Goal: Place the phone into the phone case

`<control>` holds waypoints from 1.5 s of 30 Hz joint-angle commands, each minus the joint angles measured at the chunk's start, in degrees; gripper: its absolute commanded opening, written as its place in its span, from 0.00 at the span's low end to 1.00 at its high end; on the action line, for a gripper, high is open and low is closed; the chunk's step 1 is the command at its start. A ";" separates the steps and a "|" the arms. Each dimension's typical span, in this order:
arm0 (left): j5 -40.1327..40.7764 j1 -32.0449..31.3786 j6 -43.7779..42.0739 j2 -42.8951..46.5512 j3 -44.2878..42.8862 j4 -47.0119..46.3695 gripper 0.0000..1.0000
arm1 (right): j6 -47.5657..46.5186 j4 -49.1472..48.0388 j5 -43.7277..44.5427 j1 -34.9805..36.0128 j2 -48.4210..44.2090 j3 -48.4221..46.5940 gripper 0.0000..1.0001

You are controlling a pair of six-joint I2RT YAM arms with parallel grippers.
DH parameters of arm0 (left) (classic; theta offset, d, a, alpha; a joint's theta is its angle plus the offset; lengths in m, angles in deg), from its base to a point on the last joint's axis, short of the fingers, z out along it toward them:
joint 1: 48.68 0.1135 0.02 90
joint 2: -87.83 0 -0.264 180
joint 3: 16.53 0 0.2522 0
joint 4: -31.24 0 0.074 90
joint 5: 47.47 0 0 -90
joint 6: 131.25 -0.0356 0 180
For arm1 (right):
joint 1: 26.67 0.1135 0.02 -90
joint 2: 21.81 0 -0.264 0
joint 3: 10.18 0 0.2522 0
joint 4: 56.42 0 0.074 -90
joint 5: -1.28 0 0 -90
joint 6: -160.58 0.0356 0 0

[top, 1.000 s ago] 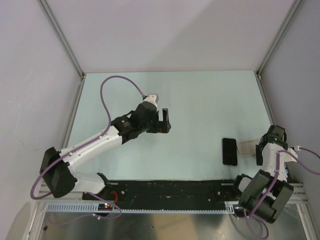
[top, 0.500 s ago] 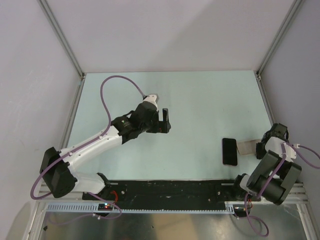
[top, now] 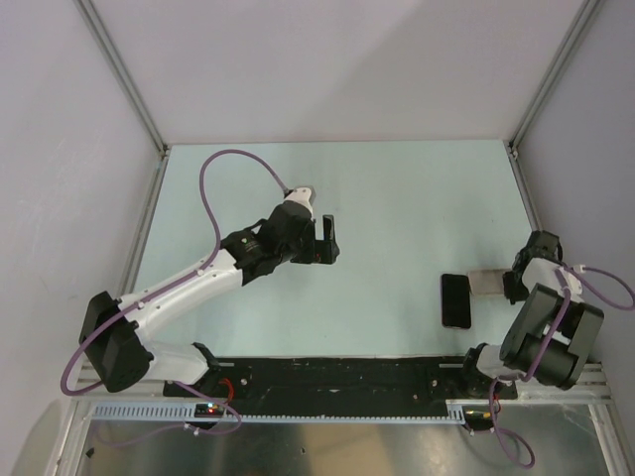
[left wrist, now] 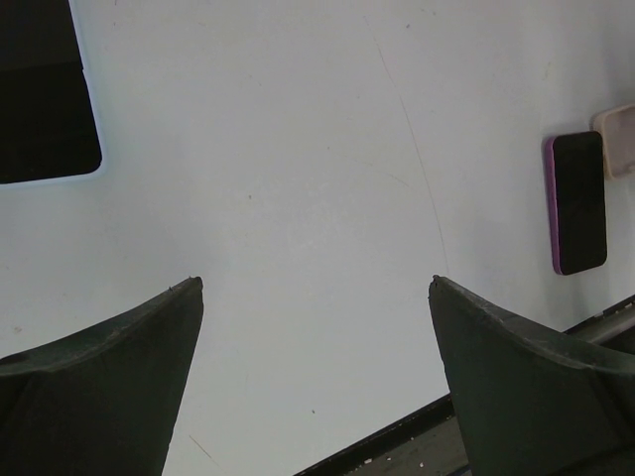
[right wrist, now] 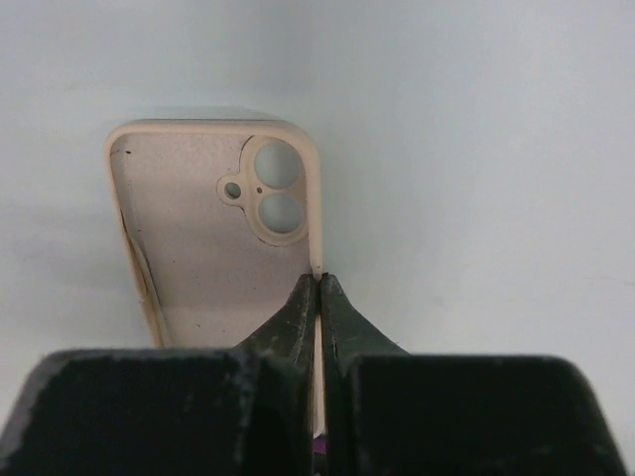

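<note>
My right end effector (right wrist: 317,286) pinches one side wall of the beige rubbery phone case (right wrist: 203,258), hollow-side up at the top view's right, crosswise to the glossy black purple-edged phone (top: 455,300) just left of it, while my left end effector (left wrist: 316,285) gapes wide, well apart.

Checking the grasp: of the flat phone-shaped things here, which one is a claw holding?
The beige case: the right claw pinches its side wall. The phone beside it and the black slab in the left wrist view lie free.
</note>
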 commanded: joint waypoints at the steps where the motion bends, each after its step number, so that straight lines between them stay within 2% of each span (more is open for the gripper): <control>1: 0.41 -0.05 -0.61 1.91 -1.72 -1.09 0.98 | 0.88 -4.01 -1.66 4.68 4.85 -7.39 0.00; 7: 0.91 0.45 -0.55 3.22 -0.54 -1.02 0.98 | -1.76 -5.54 -1.48 10.06 10.67 -16.38 0.00; 13: 1.43 1.38 -0.11 4.63 0.52 -1.04 0.98 | -8.40 -8.08 -2.06 16.80 13.54 -23.13 0.00; 19: 2.94 2.29 0.88 5.55 1.92 -0.93 0.98 | -17.40 -7.39 -8.81 26.08 13.64 -29.23 0.00; 23: 4.01 2.62 2.35 6.28 4.98 -0.94 0.98 | -23.29 -5.64 -13.72 36.70 13.34 -29.67 0.00; 29: 5.17 2.76 6.13 7.88 10.65 -1.79 0.98 | -28.93 -2.29 -15.09 55.40 17.00 -28.75 0.00; 36: 5.63 2.76 8.38 10.23 17.46 -4.65 0.98 | -30.13 -3.29 -13.12 68.42 18.30 -21.96 0.00; 37: 5.50 2.73 8.49 10.23 18.03 -5.06 0.98 | -30.19 -3.43 -12.74 69.62 18.52 -20.95 0.02; 39: 4.95 2.74 8.58 9.98 18.64 -5.83 0.98 | -30.28 -3.55 -11.98 70.86 18.77 -19.62 0.20; 40: 4.50 2.77 8.60 9.84 18.84 -6.14 0.98 | -30.18 -3.43 -11.55 71.15 18.40 -19.25 0.36; 42: 3.67 2.79 8.43 9.71 19.17 -6.74 0.98 | -30.06 -2.74 -9.66 71.37 16.57 -18.84 0.59; 44: 3.06 2.77 8.13 10.01 19.45 -7.17 0.98 | -29.04 -0.90 -5.38 70.77 13.14 -18.70 0.77; 45: 2.73 2.74 8.06 10.25 19.73 -7.29 0.98 | -28.24 1.02 -2.46 70.18 11.37 -18.35 0.83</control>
